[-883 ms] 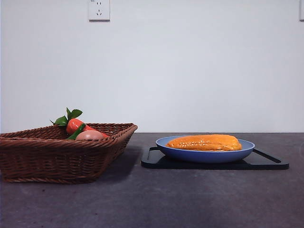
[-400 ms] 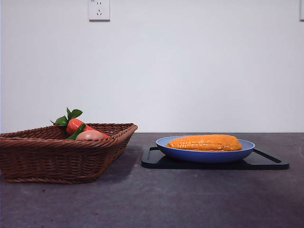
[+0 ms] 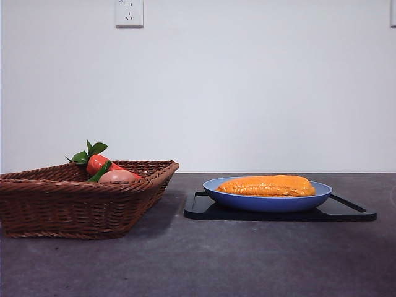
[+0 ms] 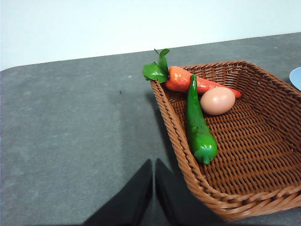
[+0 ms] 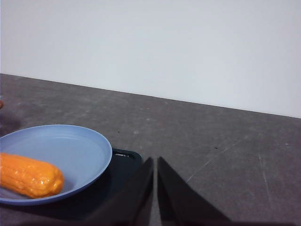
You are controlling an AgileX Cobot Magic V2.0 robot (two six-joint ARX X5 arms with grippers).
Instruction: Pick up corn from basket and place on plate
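You see the corn [image 3: 266,185] lying on its side in the light-blue plate [image 3: 267,202], spanning most of the plate's width. In the right wrist view only one tapered end of the corn [image 5: 29,176] shows, resting on the near part of the plate [image 5: 70,148]. The plate sits on a flat black tray [image 3: 346,210], whose corner [image 5: 123,160] pokes out from under the plate's rim.

Your right gripper [image 5: 154,165] has its two black jaws pressed together, with only a thin slit between them, holding nothing. The plate and corn lie off to one side of those jaws, close by but not touching them; the bare dark grey table [image 5: 225,141] stretches ahead of the tips.

Well apart from the plate stands the brown wicker basket [image 3: 74,198]. Your left gripper [image 4: 154,165] also has its jaws closed against each other and empty. Its tips sit just outside the basket's [image 4: 263,155] near wall, beside the rim. Inside the basket, beyond the tips, lie a green pepper [image 4: 198,127], a pale brownish-pink egg [image 4: 217,100] and a red-orange carrot [image 4: 188,81] with green leaves [image 4: 156,68] hanging over the rim.

Neither arm shows in the front view. A white wall socket [image 3: 129,13] sits high on the wall behind.
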